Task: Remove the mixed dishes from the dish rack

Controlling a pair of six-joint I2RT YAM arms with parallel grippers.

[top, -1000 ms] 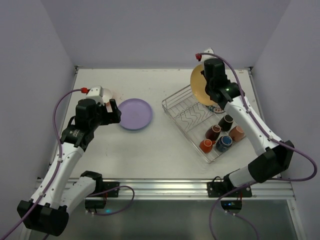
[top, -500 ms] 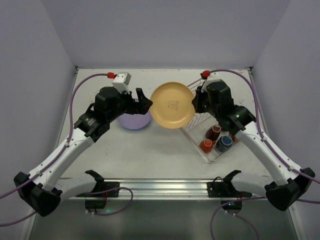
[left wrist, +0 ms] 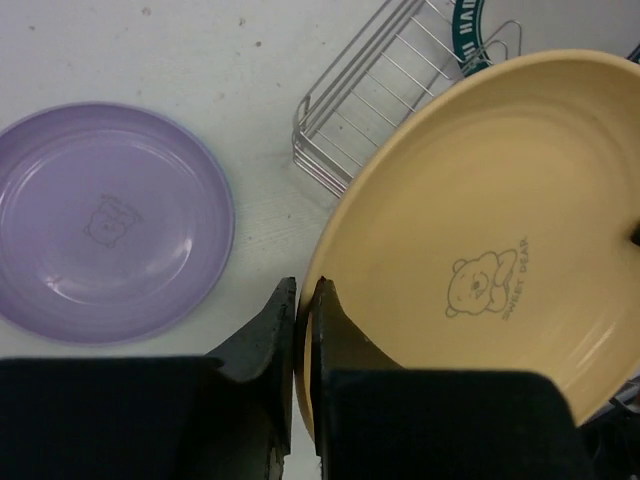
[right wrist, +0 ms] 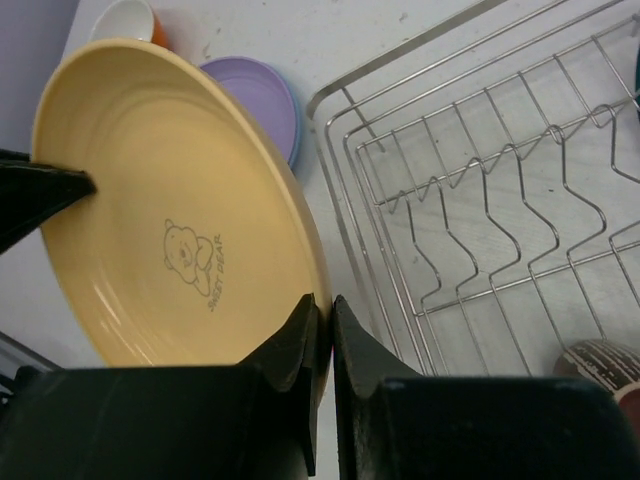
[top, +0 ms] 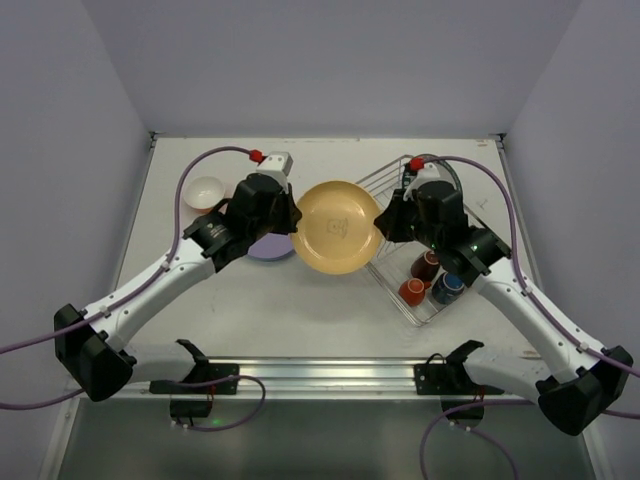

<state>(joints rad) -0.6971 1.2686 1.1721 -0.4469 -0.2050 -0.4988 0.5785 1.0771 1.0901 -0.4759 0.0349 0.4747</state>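
A tan plate (top: 337, 227) with a bear print hangs tilted above the table between both arms. My left gripper (top: 296, 222) is shut on its left rim, shown close up in the left wrist view (left wrist: 300, 290) with the tan plate (left wrist: 480, 230). My right gripper (top: 380, 225) is shut on the opposite rim, and the right wrist view shows the same grip (right wrist: 327, 303) on the tan plate (right wrist: 170, 200). The dish rack (top: 385, 280) lies to the right with three mugs (top: 427, 263) showing. A lavender plate (top: 265, 248) lies flat on the table under the left arm.
An orange bowl (top: 206, 190) with a white inside stands at the back left. A plate with a dark patterned rim (left wrist: 470, 20) stands in the rack's far end. The rack's zigzag slots (right wrist: 500, 180) near my right gripper hold nothing. Walls close in the table on three sides.
My right arm carried the tan plate from the rack to the table's middle. My left arm swung in from the left, and its open jaws shut on the plate's other rim.
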